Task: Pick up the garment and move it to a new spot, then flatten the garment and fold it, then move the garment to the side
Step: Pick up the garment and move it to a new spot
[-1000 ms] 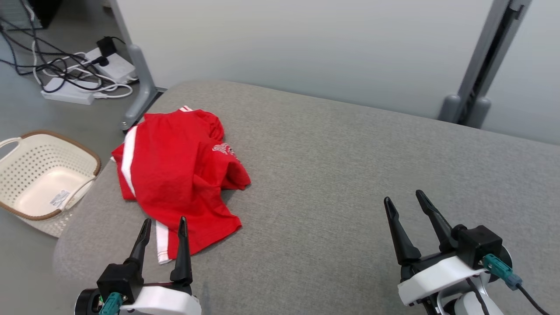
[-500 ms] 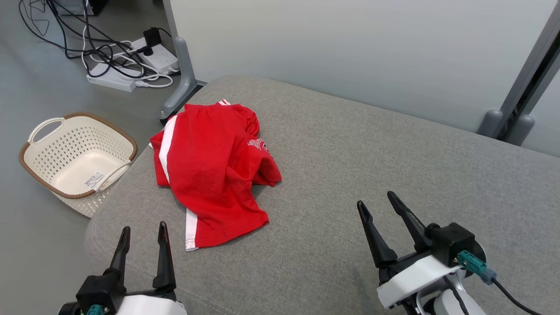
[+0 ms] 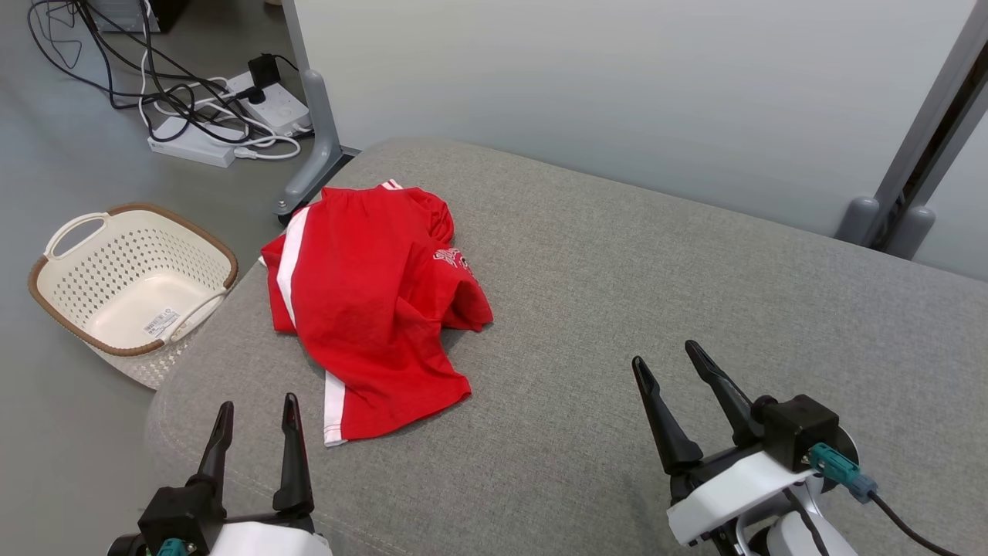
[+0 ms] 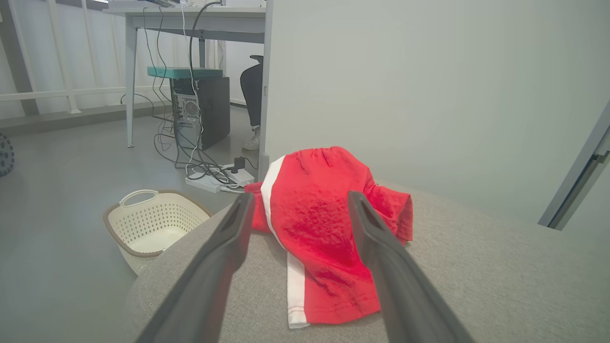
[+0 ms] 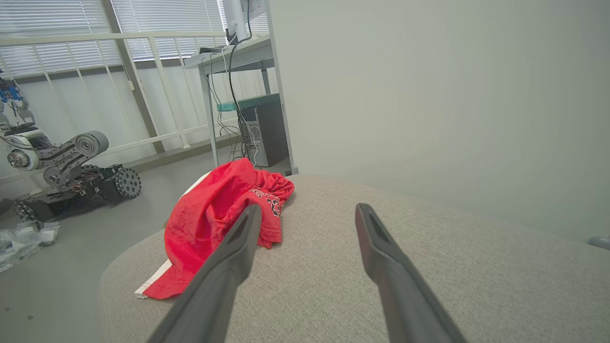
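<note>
The garment (image 3: 370, 301) is a pair of red shorts with white stripes, lying crumpled on the left part of the grey cushion (image 3: 617, 309). A printed patch shows on one fold. My left gripper (image 3: 258, 405) hovers open just short of the garment's near hem, nothing between its fingers. In the left wrist view the garment (image 4: 324, 224) lies straight ahead between the open fingers. My right gripper (image 3: 668, 355) stands open over bare cushion, well to the right of the garment. The right wrist view has the garment (image 5: 214, 224) ahead and to the left.
A cream perforated basket (image 3: 127, 282) stands on the floor left of the cushion. Cables and power strips (image 3: 208, 108) lie on the floor behind it, beside a grey panel foot (image 3: 309, 170). A pale partition wall (image 3: 617, 93) runs behind the cushion.
The head camera has swung left, so the whole scene sits further right in the picture. Both grippers stay open and the garment lies as before.
</note>
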`<state>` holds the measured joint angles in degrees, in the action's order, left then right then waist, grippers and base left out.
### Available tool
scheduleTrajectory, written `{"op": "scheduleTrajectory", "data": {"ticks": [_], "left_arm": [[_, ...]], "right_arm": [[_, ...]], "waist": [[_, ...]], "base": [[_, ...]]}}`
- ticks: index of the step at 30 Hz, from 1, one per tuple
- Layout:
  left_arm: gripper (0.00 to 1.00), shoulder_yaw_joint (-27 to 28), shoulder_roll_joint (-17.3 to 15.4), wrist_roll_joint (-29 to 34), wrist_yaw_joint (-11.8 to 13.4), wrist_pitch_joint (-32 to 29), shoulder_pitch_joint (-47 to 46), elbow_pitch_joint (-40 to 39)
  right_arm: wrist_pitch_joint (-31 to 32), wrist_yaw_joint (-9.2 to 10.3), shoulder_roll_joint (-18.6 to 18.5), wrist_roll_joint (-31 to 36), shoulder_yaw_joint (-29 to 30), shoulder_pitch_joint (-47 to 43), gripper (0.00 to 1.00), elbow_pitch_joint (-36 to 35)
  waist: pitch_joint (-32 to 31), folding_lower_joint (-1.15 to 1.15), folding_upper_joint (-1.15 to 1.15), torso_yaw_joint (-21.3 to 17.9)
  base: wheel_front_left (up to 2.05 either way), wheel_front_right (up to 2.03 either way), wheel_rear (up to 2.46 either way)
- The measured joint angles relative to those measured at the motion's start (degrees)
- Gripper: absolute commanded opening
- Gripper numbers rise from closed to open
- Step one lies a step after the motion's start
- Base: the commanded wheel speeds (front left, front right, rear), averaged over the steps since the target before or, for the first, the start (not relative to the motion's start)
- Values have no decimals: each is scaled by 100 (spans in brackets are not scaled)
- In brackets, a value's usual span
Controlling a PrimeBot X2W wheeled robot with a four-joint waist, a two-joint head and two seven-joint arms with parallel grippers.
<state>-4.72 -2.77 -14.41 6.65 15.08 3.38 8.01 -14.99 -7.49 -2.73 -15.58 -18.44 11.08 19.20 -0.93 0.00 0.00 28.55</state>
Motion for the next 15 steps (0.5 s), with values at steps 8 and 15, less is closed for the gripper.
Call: {"op": "scheduleTrajectory", "data": {"ticks": [8,15], "left_arm": [[100,-18,-1,-5,-30,0,-24,47],[100,-47,-1,-153,-65,1,-245,193]], "right_arm": [[0,0,0,24,85,-54,100,-69],[0,0,-92,205,255,-63,100,-216]], "waist": [[60,0,0,-2],[315,0,0,-1]], "base": [[0,0,0],[0,0,0]]}}
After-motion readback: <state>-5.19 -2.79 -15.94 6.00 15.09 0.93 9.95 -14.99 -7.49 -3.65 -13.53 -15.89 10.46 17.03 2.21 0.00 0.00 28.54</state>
